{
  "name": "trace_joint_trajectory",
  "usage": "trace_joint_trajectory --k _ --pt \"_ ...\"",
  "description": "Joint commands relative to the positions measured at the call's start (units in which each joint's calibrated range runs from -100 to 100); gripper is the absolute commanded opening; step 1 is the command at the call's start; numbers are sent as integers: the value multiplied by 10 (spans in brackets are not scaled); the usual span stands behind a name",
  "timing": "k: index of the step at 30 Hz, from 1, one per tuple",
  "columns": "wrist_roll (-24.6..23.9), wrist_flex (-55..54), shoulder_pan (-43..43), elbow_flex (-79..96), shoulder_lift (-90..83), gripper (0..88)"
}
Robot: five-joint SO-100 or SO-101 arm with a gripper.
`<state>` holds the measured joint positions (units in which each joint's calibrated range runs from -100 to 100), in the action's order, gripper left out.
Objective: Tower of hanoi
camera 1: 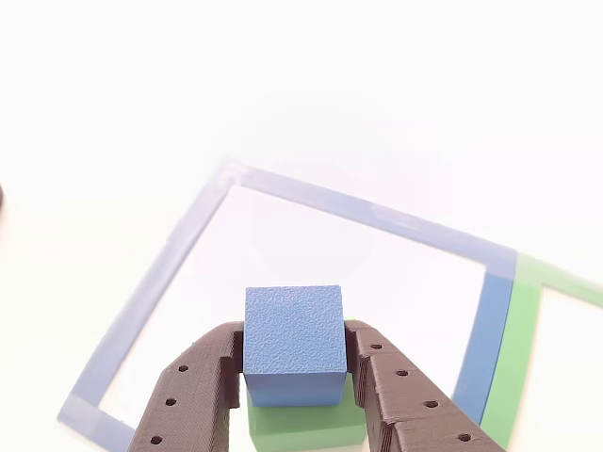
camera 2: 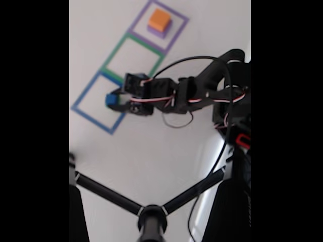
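The pincer (camera 1: 294, 377) is closed on the blue cube (camera 1: 293, 344), one dark finger pressed to each side face, and the cube sits square between them in the other view. Directly beneath the cube lies the green block (camera 1: 306, 426), its top just visible below the fingertips; whether the two touch I cannot tell. Both sit inside the blue square outline (camera 1: 151, 292) taped to the white table (camera 1: 301, 94). In the fixed view the pincer (camera 2: 115, 100) holds the cube over that same outline, while the orange block (camera 2: 160, 20) rests on the purple block (camera 2: 157, 32) well away, two squares beyond the pincer.

The step in hand looks like handling the cube at the green block — lifting off or setting down, I cannot say which. Either way, move straight up or down, keep the grip level, and avoid nudging the green block sideways.
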<state>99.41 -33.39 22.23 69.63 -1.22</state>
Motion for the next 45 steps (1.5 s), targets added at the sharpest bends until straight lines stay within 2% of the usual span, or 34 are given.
trace_joint_trajectory --k 1,8,16,19,23,27,29,32,37,45 --pt "6 -18 0 -25 2 82" --pt "6 -24 0 -24 3 176" --pt "6 -18 -5 -24 -33 202" --pt "6 22 -7 -24 -79 204" --pt "6 143 -20 -30 -188 195" --pt "6 326 -55 -50 -310 161" --pt "6 432 -78 -74 -364 121" --pt "6 563 -111 -121 -413 9" --pt "6 759 -170 -214 -451 1" --pt "6 1005 -229 -391 -465 1"
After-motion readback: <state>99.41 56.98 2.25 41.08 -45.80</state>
